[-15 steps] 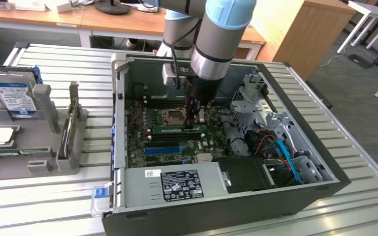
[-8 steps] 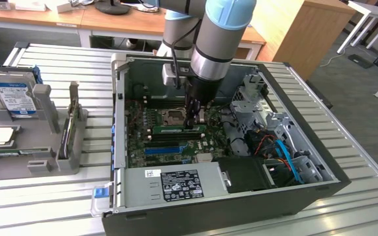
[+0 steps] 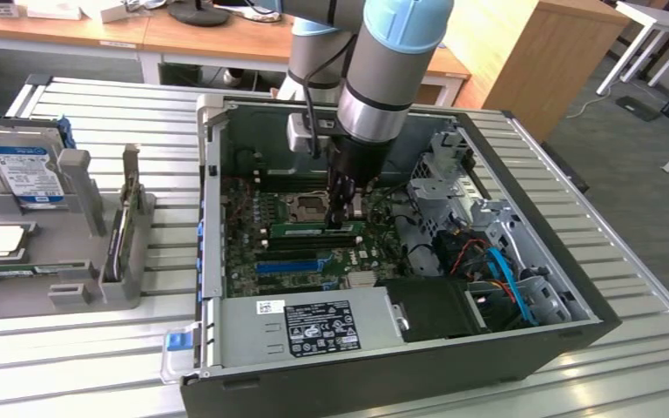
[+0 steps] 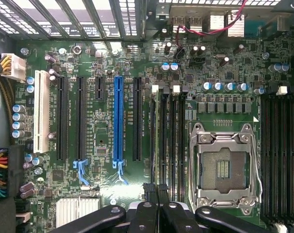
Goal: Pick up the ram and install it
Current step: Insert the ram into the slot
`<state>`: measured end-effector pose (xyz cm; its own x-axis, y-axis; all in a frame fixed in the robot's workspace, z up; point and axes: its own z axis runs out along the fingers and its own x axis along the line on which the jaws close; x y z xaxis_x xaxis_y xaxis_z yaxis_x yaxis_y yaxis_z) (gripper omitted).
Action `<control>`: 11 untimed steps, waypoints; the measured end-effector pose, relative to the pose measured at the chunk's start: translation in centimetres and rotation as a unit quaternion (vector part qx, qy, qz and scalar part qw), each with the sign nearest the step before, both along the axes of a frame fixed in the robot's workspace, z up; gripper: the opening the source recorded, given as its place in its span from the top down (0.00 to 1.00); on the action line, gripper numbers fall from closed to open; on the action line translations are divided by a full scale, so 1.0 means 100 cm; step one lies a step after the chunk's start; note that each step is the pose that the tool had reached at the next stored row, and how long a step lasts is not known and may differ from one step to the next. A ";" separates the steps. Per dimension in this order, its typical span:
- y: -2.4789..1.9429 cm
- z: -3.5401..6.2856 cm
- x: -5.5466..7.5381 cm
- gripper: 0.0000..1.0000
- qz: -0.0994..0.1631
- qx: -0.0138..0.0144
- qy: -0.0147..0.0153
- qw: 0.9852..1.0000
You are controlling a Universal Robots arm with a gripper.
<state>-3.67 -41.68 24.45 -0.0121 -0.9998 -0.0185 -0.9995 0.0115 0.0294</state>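
The ram [image 3: 309, 232], a narrow green stick with a small white label, stands on edge in a memory slot of the motherboard [image 3: 247, 252], just beside the CPU socket [image 3: 309, 206]. My gripper [image 3: 341, 216] reaches straight down into the open computer case and sits on the ram's upper edge, near its end at the exterior view's right. In the wrist view the ram [image 4: 153, 141] is a thin dark line seen edge-on, running away from the gripper [image 4: 156, 187]. The black fingertips [image 4: 149, 188] are pressed close together on that edge.
A long bright-blue connector strip [image 4: 118, 121] and black slots lie beside the memory slots, with the empty CPU socket [image 4: 223, 167] on the other side. The power supply [image 3: 311, 324] and drive cage [image 3: 451, 187] crowd the case. Outside, a grey fixture [image 3: 67, 287] holds a hard drive [image 3: 27, 174].
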 end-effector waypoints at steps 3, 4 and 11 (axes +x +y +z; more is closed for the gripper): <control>0.0000 0.0000 0.000 0.88 0.000 0.000 0.000 1.000; 0.0000 0.0000 0.000 0.88 0.000 0.000 0.000 1.000; 0.0000 -0.0013 0.000 0.88 0.000 0.000 0.000 1.000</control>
<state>-3.67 -41.68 24.33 -0.0116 -0.9998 -0.0186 -0.9995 0.0110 0.0293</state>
